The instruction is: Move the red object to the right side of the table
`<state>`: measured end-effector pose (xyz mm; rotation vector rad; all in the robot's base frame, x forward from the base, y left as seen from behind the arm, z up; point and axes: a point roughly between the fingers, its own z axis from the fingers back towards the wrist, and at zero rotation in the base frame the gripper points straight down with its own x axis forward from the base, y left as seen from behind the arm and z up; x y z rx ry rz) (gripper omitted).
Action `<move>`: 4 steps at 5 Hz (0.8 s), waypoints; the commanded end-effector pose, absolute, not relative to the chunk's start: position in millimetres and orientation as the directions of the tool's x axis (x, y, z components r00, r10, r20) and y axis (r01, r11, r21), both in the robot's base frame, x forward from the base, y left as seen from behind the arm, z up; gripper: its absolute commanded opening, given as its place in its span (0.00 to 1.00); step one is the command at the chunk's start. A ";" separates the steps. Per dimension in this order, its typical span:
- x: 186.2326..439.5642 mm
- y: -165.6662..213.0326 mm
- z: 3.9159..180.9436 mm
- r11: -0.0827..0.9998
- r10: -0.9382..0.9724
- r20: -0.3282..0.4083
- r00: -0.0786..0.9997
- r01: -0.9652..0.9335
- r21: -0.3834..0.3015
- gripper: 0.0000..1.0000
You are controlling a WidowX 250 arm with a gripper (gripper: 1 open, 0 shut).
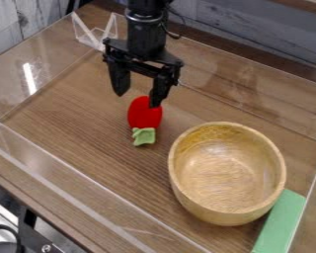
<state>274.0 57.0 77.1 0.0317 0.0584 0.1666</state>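
The red object (143, 116), a small matte strawberry-like toy with a green leafy end (145, 136), lies on the brown wood-grain table (82, 109) left of centre. My black gripper (138, 91) hangs right above its far end, pointing down with its fingers spread open. The right finger (158, 91) overlaps the toy's top edge in this view; the left finger (118, 85) stands to the toy's upper left. Nothing is held between them.
A round wooden bowl (227, 173) stands at the right front. A flat light-green block (282, 224) lies by the bowl at the front right edge. Low clear acrylic walls (42, 59) border the tabletop.
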 end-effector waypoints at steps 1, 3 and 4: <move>279.5 55.9 89.6 0.981 0.185 0.028 0.982 -0.186 0.050 1.00; 284.9 47.1 83.5 0.980 0.185 0.053 0.981 -0.188 0.060 1.00; 286.7 44.2 79.7 0.981 0.181 0.056 0.982 -0.185 0.064 1.00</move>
